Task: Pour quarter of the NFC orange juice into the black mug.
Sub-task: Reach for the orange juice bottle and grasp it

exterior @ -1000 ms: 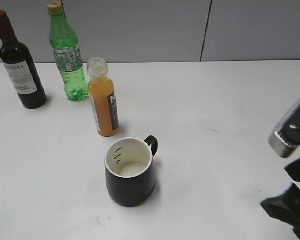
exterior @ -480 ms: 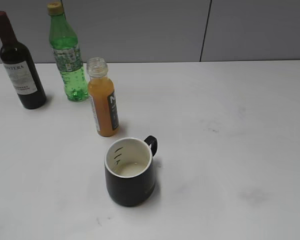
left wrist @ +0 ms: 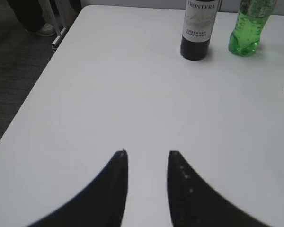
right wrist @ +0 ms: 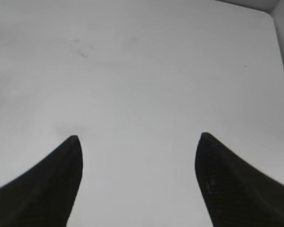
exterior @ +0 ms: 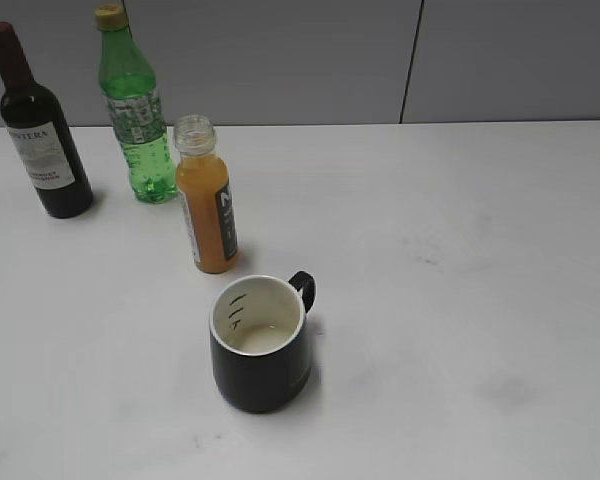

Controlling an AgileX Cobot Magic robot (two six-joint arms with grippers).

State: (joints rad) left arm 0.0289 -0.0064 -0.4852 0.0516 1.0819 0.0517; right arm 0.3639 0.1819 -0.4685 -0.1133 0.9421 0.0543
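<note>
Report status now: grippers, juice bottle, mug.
Left gripper, right gripper open, empty. Clear plastic orange-juice bottle uncapped, upright behind squat black mug. Nothing between.

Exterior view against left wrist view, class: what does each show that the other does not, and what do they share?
Only the exterior view shows the black mug and the whole uncapped NFC orange juice. Only the left wrist view shows the left gripper, open and empty, and the dark floor. Both show the wine bottle, green bottle and white table.

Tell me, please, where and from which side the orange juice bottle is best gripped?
Probably its straight labelled body, below the neck. The NFC orange juice stands upright, uncapped. Come in level from the right, where the table is bare; the green bottle stands behind-left.
</note>
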